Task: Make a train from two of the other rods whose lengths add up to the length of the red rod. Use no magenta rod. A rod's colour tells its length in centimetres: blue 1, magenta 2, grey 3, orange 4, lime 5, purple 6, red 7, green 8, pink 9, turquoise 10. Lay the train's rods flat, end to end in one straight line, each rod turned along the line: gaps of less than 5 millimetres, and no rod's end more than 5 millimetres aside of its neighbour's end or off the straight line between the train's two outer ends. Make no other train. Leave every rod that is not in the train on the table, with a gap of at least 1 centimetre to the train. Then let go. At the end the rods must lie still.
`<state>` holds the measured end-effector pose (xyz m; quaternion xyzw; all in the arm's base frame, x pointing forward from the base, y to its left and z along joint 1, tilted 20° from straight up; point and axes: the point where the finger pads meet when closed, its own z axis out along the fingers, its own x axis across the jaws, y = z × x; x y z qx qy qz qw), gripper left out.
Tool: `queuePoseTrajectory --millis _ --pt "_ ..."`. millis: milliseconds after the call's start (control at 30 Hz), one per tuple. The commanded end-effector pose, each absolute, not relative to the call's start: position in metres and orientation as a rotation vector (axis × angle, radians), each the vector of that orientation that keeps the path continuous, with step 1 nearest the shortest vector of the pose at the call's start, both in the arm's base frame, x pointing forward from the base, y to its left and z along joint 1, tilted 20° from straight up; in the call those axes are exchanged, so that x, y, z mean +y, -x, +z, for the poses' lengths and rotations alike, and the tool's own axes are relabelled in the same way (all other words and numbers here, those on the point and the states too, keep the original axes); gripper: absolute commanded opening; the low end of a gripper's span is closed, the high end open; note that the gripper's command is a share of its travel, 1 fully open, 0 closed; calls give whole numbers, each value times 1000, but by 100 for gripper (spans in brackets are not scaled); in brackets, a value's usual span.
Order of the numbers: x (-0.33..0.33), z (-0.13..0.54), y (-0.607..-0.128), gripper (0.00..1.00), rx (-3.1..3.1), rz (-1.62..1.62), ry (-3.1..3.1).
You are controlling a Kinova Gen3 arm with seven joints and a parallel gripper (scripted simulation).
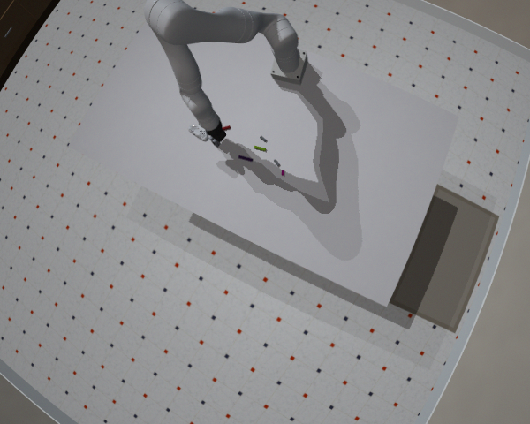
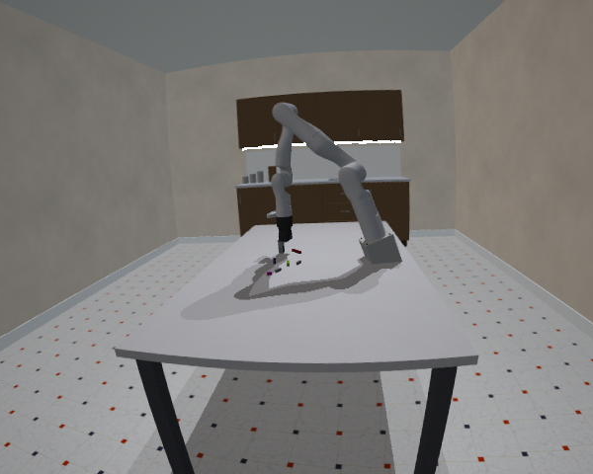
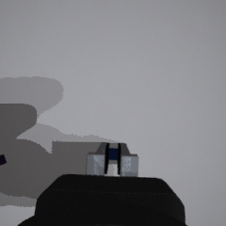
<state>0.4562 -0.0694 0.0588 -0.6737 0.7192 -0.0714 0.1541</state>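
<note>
- One blue rod (image 3: 112,153) is pinched between the fingers of the gripper (image 3: 112,162); the wrist view shows it as a small dark-blue piece standing between the two pale pads, above the table (image 1: 393,150).
- The gripper hangs near the red rod (image 1: 226,128), which lies flat just beside the black wrist in the top view.
- The purple rod (image 1: 245,158) lies a little way off, partly in the arm's shadow, with nothing touching either of its ends.
- Blue and purple together would match the red length, so by my judgement the purple one is the partner, and the first half of the job, picking up the blue piece, is done.
- Left to do: carry the blue rod to one end of the purple one, lay it flat in line, and let go.
- The lime rod (image 1: 260,147), two grey rods (image 1: 262,139) (image 1: 276,162) and the magenta rod (image 1: 283,172) lie apart from each other; the lime one is near the purple one, so the gap there needs watching.
</note>
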Motion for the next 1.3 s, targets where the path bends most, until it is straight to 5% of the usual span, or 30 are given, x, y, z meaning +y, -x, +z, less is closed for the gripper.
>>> queuePoseTrajectory --millis 0,1067,1267 --pt "-69 59 -456 24 2061 -205 1931" --pt "-69 59 -456 24 2061 -205 1931" --pt "-69 59 -456 36 2061 -205 1931"
